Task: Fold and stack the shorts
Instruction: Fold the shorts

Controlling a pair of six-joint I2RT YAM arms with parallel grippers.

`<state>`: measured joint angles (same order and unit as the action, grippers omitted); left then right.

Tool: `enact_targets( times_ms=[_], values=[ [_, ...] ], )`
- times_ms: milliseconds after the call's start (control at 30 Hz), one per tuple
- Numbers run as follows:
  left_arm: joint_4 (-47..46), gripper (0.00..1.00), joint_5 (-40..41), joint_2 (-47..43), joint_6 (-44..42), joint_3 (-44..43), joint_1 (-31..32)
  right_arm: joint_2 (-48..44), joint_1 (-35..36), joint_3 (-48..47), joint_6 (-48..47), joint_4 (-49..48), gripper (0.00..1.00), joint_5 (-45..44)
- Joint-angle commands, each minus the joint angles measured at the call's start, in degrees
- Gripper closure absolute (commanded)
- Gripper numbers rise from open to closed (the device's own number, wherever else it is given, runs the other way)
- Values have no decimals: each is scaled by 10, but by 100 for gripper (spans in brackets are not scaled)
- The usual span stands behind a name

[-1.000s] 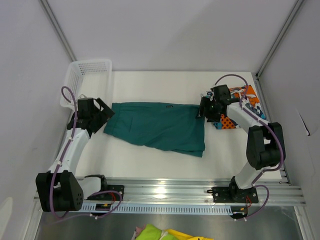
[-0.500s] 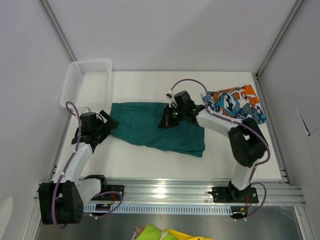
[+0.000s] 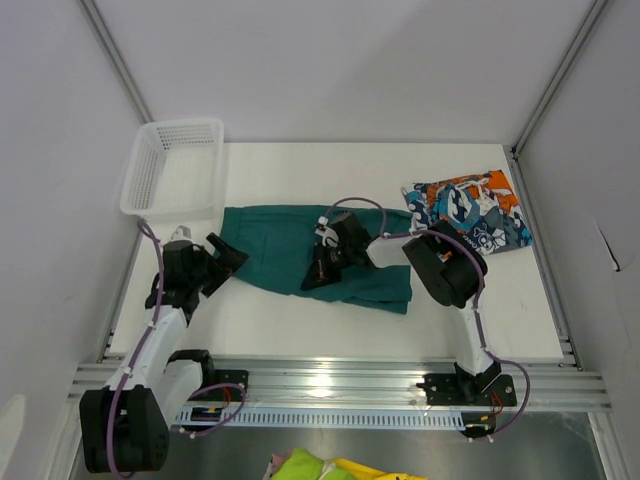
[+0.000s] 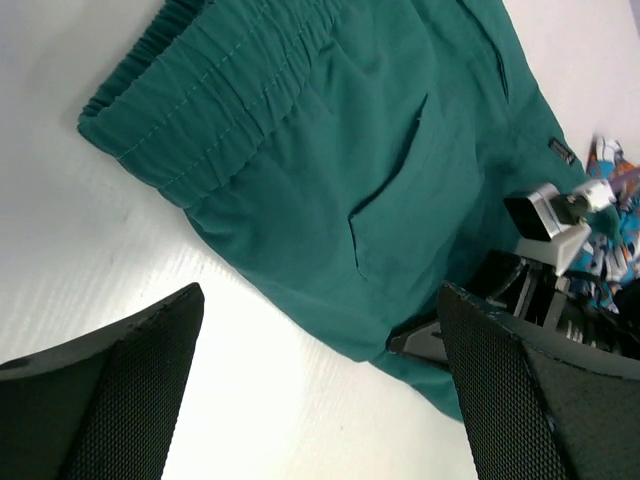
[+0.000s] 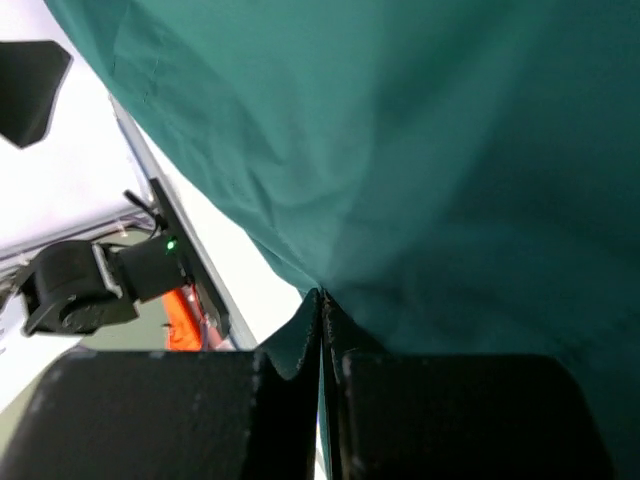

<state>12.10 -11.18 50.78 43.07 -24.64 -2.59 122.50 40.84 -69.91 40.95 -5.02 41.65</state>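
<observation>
My right gripper point(image 3: 314, 275) is clamped tight on a fold of the green shorts point(image 3: 270, 240), laid mid-table. My left gripper point(image 3: 228, 256) hangs with jaws wide apart over their waistband end. The patterned shorts point(image 3: 470, 210) lie at the far right.

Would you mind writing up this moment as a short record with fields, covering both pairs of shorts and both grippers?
teal shorts: laid flat mid-table, folded in half lengthwise
print shorts: at the table's right rear, not stacked on the teal pair
left gripper: open, at the waistband end of the teal shorts
right gripper: shut, pinching teal fabric near the shorts' near edge
basket: white mesh, at the left rear
stack: not yet made
</observation>
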Motion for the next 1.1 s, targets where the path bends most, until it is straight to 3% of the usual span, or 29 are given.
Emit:
enact_targets(
  times_ms=[0,367,633,867,1067],
  values=[
    [-25,1,-53,-11,-10,17,3,-36,-32,42,-12,-17,99,25],
    [-117,1,-99,60,28,52,55,-91,-79,88,-39,26,94,16],
    [-166,1,-34,59,58,66,63,-117,-53,22,5,12,76,0],
    [-190,1,6,-2,97,94,61,-34,-30,-107,65,-28,75,29],
    [-192,1,15,11,148,119,51,76,-24,-174,146,-115,76,52]
  ],
)
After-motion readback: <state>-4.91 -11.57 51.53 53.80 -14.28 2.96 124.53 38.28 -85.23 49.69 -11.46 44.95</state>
